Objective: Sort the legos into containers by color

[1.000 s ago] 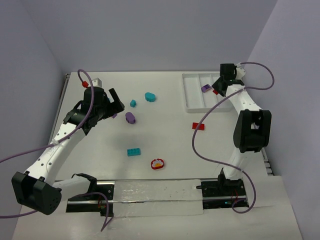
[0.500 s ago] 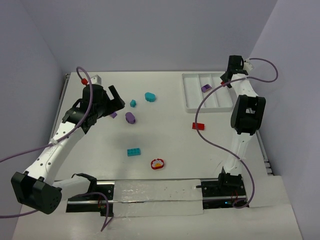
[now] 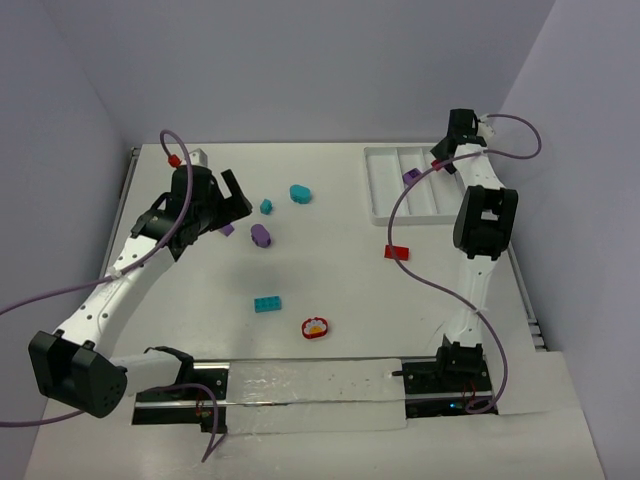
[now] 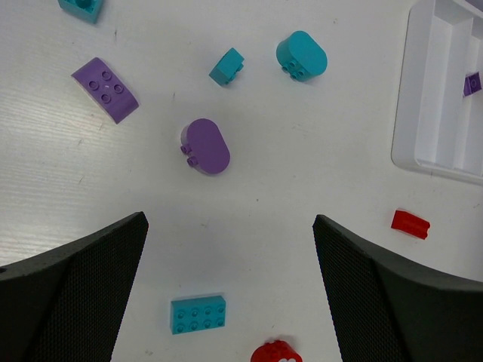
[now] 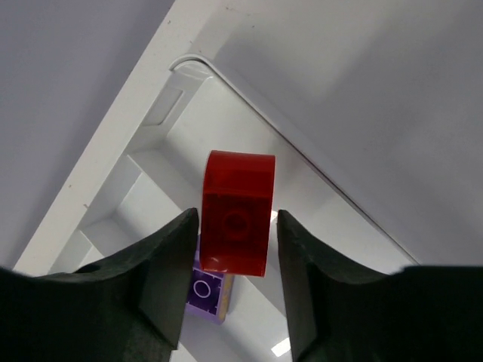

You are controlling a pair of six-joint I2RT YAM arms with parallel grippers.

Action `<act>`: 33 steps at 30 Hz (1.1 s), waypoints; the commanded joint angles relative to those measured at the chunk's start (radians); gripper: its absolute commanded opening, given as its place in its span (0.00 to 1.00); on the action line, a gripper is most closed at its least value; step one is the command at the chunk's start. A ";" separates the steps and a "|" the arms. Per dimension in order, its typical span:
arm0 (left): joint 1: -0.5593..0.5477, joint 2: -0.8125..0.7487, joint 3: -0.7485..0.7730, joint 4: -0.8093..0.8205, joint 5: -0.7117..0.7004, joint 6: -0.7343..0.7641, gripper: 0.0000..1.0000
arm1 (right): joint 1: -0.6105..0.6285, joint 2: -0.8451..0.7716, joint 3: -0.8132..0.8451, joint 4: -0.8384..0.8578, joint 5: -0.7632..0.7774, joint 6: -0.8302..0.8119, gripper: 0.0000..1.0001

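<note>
At the table's far right, top view: the white tray [image 3: 378,190] lies with its three long compartments side by side, and a purple brick [image 3: 411,176] sits in the middle one.
Right gripper, top view: the right gripper [image 3: 442,153] hangs over the tray's far end. A second ago it was higher over the tray, and the arm has since reached further back.
Left gripper, top view: the left gripper [image 3: 238,198] has its jaws wide apart over the table's [image 3: 330,290] left half, much where it was a second ago.
Loose legos, top view: the teal rounded piece [image 3: 299,193], small teal piece [image 3: 266,206], purple rounded piece [image 3: 260,235], purple sloped brick [image 3: 228,230], teal brick [image 3: 267,304], red round piece [image 3: 316,327] with its white-yellow top and small red brick [image 3: 397,252] all lie unmoved.
Left wrist view: the left gripper [image 4: 229,222] is spread wide with nothing in it. Below it lie the purple rounded piece [image 4: 206,145], purple sloped brick [image 4: 106,89], small teal piece [image 4: 226,65], teal rounded piece [image 4: 302,54], teal brick [image 4: 198,314] and small red brick [image 4: 410,224]. The tray [image 4: 423,113] is at the right.
Right wrist view: a red curved brick [image 5: 238,204] stands between the fingers of the right gripper [image 5: 238,219], above the tray [image 5: 151,121] and the purple brick [image 5: 204,290]. Whether the fingers pinch it or stand a hair clear, I cannot tell.
</note>
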 commanded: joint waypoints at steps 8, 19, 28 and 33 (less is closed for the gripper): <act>-0.003 -0.004 0.052 0.018 -0.012 0.021 0.99 | 0.027 -0.007 0.070 -0.011 -0.026 -0.022 0.81; -0.003 -0.068 0.017 0.010 -0.003 0.010 0.99 | 0.088 -0.530 -0.425 0.076 -0.042 -0.120 0.82; -0.005 -0.085 0.000 0.012 0.026 0.007 0.99 | 0.300 -0.970 -1.010 0.097 0.003 -0.162 0.87; -0.004 -0.085 -0.001 0.006 0.021 0.009 0.99 | 0.317 -1.044 -1.192 0.143 -0.074 -0.151 0.92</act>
